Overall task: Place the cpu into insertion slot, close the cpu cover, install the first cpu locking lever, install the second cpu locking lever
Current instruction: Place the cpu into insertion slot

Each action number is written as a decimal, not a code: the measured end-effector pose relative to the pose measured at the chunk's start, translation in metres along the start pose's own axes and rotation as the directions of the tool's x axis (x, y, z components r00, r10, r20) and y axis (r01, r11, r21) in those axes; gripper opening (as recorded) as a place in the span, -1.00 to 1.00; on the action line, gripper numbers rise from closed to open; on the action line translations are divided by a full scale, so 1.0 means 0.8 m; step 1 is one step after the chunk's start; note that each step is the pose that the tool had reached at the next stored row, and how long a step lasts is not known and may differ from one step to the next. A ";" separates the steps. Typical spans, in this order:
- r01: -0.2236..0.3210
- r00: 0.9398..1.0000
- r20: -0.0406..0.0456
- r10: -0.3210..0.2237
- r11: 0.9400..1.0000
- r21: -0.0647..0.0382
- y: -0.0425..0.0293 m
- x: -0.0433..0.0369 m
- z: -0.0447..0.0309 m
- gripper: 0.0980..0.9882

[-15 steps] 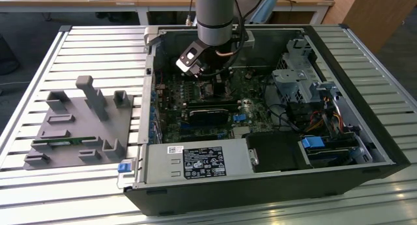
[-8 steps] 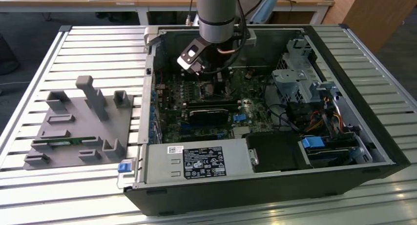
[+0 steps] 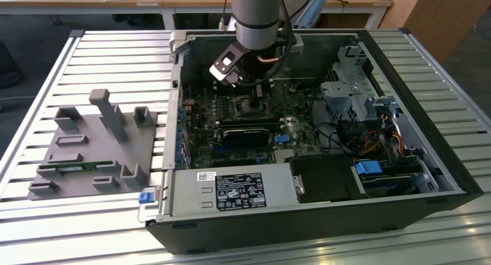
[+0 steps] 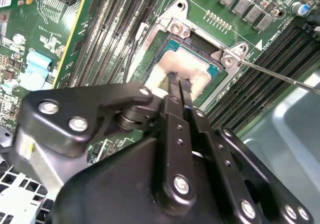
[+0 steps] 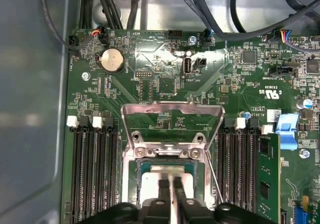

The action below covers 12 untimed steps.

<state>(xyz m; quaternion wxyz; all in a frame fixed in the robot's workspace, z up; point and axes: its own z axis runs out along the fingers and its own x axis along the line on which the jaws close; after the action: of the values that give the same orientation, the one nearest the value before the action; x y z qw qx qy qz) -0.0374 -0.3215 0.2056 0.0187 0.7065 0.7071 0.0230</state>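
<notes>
Evidently the jaws of the gripper were drawn nearly together, the two black fingertips lying side by side with a small gap between them and nothing visibly clamped. In both wrist views the tips sat on, or just above, the pale metal top of the cpu; whether they actually touched it could not be told.

The cpu lay flat inside the insertion slot, its green edge framed squarely by the black socket, so the first step looked done. Just beyond the socket, the cpu cover was swung back on its hinge, with bare green motherboard showing through its central window, so it had not yet been closed. A thin wire locking lever stood out loose beside the socket, not hooked down. By this judgement the cover and both levers remained to be dealt with.

In the exterior view the arm came down from the upper centre of the frame into the open computer case, with the socket directly beneath its wrist. On the slatted table, at the exterior view's left, a grey fixture stood well apart from the work.
</notes>
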 end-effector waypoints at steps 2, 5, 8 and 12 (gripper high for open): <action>0.000 1.000 0.000 0.000 1.000 0.000 0.0001 0.000 -0.0007 -0.96; 0.000 1.000 0.000 0.000 1.000 0.000 0.0001 0.000 -0.0018 -0.96; 0.000 1.000 0.000 0.000 1.000 0.000 0.0002 0.000 -0.0030 -0.96; 0.000 1.000 -0.001 0.000 1.000 0.000 0.0003 0.000 -0.0043 -0.96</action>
<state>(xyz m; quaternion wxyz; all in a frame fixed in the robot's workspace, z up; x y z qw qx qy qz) -0.0373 -0.3215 0.2090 0.0184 0.7065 0.7071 0.0230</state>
